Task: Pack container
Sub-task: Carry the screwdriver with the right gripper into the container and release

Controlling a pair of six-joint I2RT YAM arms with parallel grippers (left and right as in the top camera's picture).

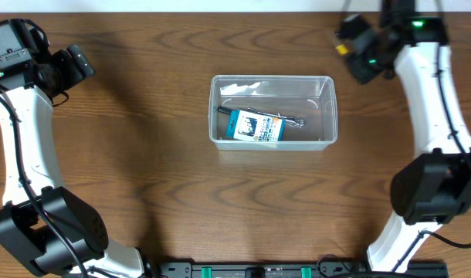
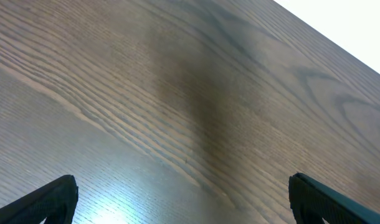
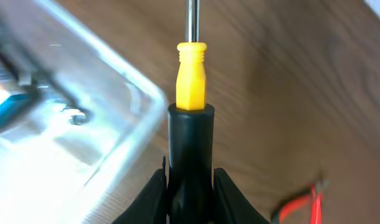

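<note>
The clear plastic container [image 1: 273,112] stands at the table's middle. A blue-and-white packet [image 1: 255,127] and a dark metal tool [image 1: 255,112] lie inside it. My right gripper [image 1: 350,42] is at the back right, beyond the container's far right corner, and is shut on a screwdriver with a black and yellow handle [image 3: 190,124]. The container's corner [image 3: 84,118] shows at the left of the right wrist view. My left gripper [image 1: 79,62] is open and empty at the far left; its fingertips [image 2: 184,202] frame only bare wood.
Red-handled pliers [image 3: 302,202] lie on the table at the lower right of the right wrist view. The table's back edge runs close behind both grippers.
</note>
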